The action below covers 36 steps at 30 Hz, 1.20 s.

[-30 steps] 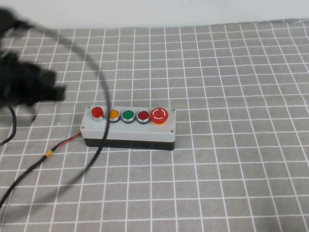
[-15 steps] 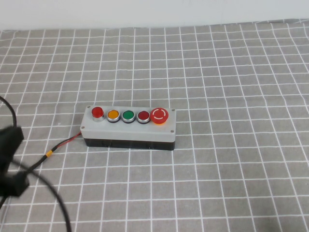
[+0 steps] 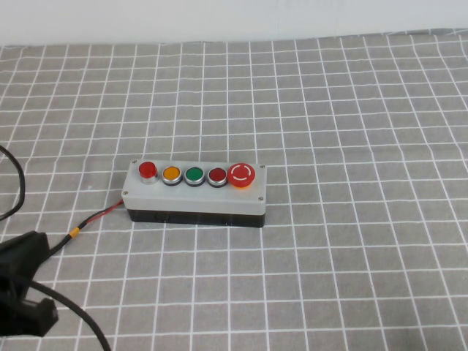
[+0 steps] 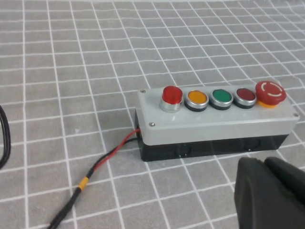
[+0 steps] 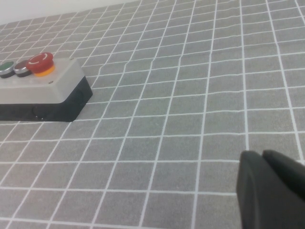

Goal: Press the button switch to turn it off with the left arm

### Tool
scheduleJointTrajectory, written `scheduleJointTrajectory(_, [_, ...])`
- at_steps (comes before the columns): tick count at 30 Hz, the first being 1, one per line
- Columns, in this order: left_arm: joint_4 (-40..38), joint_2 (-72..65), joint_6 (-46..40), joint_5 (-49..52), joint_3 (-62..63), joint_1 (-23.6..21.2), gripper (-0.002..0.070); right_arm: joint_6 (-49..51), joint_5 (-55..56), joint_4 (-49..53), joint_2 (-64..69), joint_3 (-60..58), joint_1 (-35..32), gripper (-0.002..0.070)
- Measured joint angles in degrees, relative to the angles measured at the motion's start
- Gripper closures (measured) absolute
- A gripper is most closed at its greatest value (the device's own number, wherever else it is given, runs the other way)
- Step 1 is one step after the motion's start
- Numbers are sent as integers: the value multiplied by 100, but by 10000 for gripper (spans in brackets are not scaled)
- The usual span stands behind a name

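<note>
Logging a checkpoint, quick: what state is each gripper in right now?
Left gripper: shut, holding nothing, near the table's front-left, off the button switch.
Right gripper: shut, empty, low over the cloth, right of the box.

Bright-red button switch [image 3: 147,170] on grey-topped box [image 3: 194,194].

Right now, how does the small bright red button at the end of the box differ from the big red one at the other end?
The button switch is small, plain and ringed in silver; the mushroom button is wider, bears white arrows and sits on a yellow collar. They sit at opposite ends of the grey box. Both are red and round. The left hand is raised near the box; the right hand is off to its right.
</note>
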<state>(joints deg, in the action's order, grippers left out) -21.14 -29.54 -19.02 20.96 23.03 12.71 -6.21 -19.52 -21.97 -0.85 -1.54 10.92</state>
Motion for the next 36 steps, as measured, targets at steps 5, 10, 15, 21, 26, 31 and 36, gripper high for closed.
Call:
scheduleJointTrajectory(5, [0,24,-433,-222,-88,0,678,0,0,0,0,0,0,694])
scheduleJointTrajectory(10, [188,763,-535,-1449,-668,0,678,0,0,0,0,0,0,694])
scheduleJointTrajectory(15, [1054,1940,11,-2356,-1427,0,678,0,0,0,0,0,0,694])
scheduleJointTrajectory(21, [1603,2837,813,-2550,-2266,-420,678,0,0,0,0,0,0,694])
scheduleJointTrajectory(26, [1640,3004,911,-1952,-2440,-568,678,0,0,0,0,0,0,694])
scheduleJointTrajectory(31, [1682,3016,921,-636,-2451,-568,678,0,0,0,0,0,0,694])
scheduleJointTrajectory(36, [1704,3016,993,125,-2451,-568,678,0,0,0,0,0,0,694])
